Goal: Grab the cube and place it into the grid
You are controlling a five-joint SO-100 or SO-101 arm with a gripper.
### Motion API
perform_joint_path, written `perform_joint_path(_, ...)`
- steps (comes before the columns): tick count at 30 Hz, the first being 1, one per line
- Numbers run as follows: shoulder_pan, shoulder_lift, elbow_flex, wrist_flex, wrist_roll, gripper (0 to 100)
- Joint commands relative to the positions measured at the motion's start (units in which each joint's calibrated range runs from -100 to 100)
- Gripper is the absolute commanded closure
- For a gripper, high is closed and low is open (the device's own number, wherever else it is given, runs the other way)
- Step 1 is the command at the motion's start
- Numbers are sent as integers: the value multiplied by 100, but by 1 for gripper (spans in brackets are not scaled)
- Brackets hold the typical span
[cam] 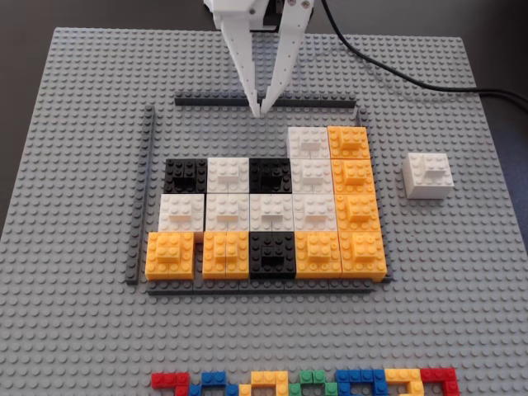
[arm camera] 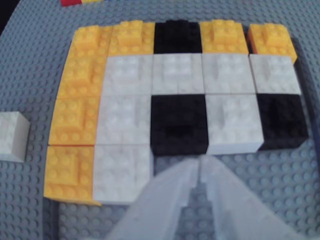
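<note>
Fixed view: my pincer (cam: 261,110) has its tips pressed together, holding nothing, pointing down just past the grid's (cam: 266,216) far edge. The cube (cam: 427,176) sits alone on the grey baseplate (cam: 74,330), well off to my pincer's right.

Wrist view: pincer (arm camera: 200,165) tips closed right at the grid (arm camera: 177,95); cube (arm camera: 12,136) at the far left edge.

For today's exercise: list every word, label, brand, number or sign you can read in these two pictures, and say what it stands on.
None can be read in either view. The grid, the cube, the grey baseplate, the coloured bricks and the gripper carry no legible writing; any stud embossing is too small to read.
</note>
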Motion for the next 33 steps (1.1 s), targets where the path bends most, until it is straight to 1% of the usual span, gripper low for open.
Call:
perform_joint_path(1, -118, 201, -903, 212, -83, 100)
perform_joint_path(6, -390, 1017, -2272, 774, -366, 100)
perform_joint_path(12, -950, 2118, -3830, 1428, -664, 100)
perform_joint_path(17, -1326, 3184, -4800, 1682, -850, 100)
perform_joint_path(23, -1628, 4130, -5072, 1497, -1089, 99)
perform_joint_path(33, -1849, 5549, -5398, 1184, -1294, 97)
